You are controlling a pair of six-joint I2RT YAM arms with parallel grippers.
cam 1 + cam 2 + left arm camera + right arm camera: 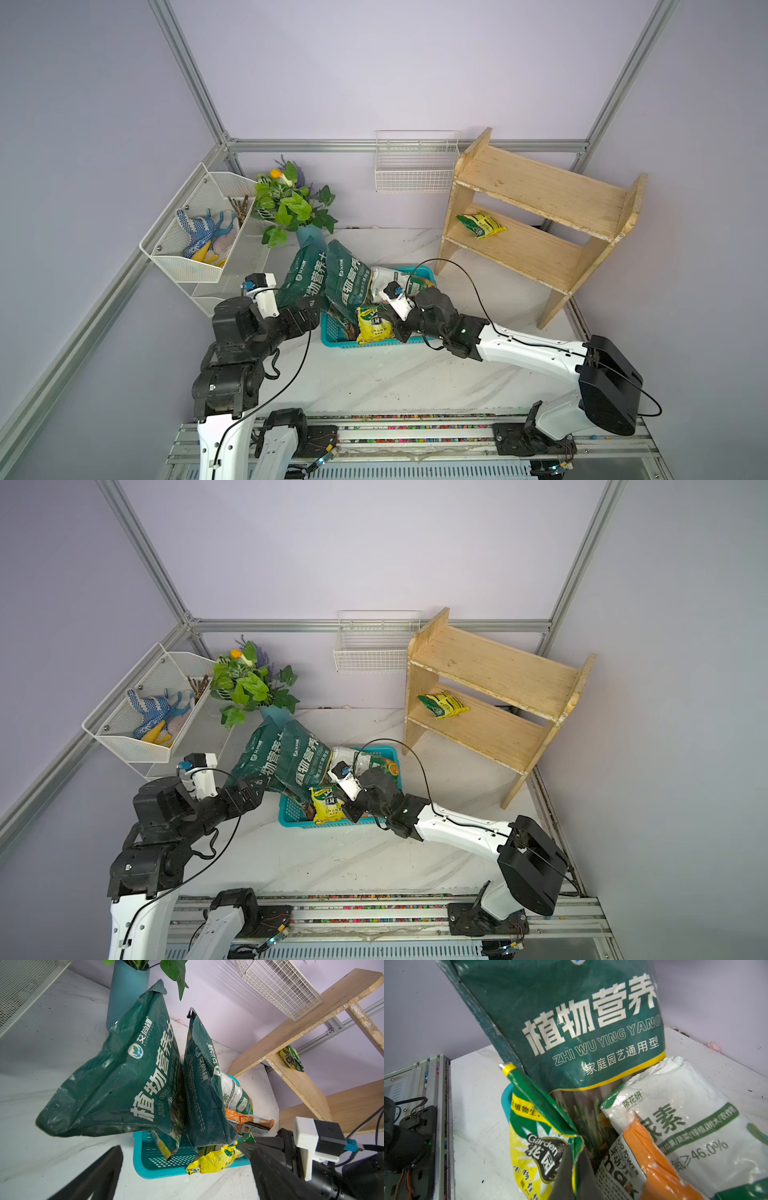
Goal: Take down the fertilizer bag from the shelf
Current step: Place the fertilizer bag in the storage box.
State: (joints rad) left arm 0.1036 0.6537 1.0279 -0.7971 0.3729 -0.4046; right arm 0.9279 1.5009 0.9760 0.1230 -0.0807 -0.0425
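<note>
**Right gripper (397, 328) pinches a yellow bag (374, 328)**

The right arm stretches low across the table, holding the yellow bag upright in the teal basket (330, 330). The left arm is folded, and the left gripper (309, 309) is spread wide beside a dark green bag (299, 278). A fertilizer bag (481, 224) lies on the lower tier of the shelf (540, 187).

In the right wrist view the dark green bag (581, 1028) reads 植物营养, ZHI WU YING YANG and 家庭园艺通用型, and the white bag (685, 1126) beside it reads 蒂花妍, 尿素 and 46.0%. The orange bag (652, 1167) shows POWER on its white label, and the yellow-green bag (533, 1147) shows Garden and 花园. In the left wrist view a second dark green bag (116, 1088) carries the same 植物营养 and ZHI WU YING, while the print on the fertilizer bag (481, 224) on the shelf (540, 195) is too small to read.
</note>
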